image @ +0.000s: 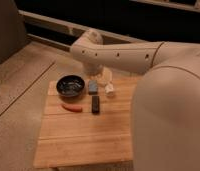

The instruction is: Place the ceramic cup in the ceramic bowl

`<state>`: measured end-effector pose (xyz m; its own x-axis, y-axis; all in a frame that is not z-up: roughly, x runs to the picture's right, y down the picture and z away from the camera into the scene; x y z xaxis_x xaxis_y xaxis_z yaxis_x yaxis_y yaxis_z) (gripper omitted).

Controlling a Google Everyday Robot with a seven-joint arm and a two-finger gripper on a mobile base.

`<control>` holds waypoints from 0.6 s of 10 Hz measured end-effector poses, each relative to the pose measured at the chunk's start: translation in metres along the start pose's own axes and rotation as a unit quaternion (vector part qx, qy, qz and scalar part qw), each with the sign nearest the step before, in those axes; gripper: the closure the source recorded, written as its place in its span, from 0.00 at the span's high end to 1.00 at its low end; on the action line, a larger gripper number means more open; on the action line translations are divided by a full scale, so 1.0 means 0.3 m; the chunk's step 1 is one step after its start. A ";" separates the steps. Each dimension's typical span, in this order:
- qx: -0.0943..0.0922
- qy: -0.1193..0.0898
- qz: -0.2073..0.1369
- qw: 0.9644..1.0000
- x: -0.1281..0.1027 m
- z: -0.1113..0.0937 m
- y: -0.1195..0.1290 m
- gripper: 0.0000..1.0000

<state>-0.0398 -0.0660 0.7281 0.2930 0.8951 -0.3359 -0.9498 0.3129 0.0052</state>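
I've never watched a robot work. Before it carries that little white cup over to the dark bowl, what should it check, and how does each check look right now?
1. Gripper up off the table and shut: ok.
2. Cup really clamped: cannot tell, the arm's end covers the contact.
3. Ceramic bowl open side up on the wooden table: ok.
4. Low path from cup to bowl free: not ok, the blue-grey block lies between them, but the gripper has already lifted.
5. Black bar and orange piece off that path: ok, both lie nearer the camera.
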 end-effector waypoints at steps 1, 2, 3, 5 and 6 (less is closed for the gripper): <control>-0.002 -0.012 -0.024 1.000 -0.019 -0.031 0.057 0.00; -0.005 -0.017 -0.043 0.999 -0.030 -0.043 0.099 0.00; -0.017 -0.025 -0.083 0.996 -0.059 -0.045 0.192 0.00; -0.040 -0.034 -0.125 0.991 -0.105 -0.042 0.296 0.00; -0.059 -0.038 -0.149 0.986 -0.144 -0.030 0.361 0.00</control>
<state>-0.1562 -0.0737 0.7347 0.5642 0.7917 -0.2344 -0.8251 0.5306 -0.1941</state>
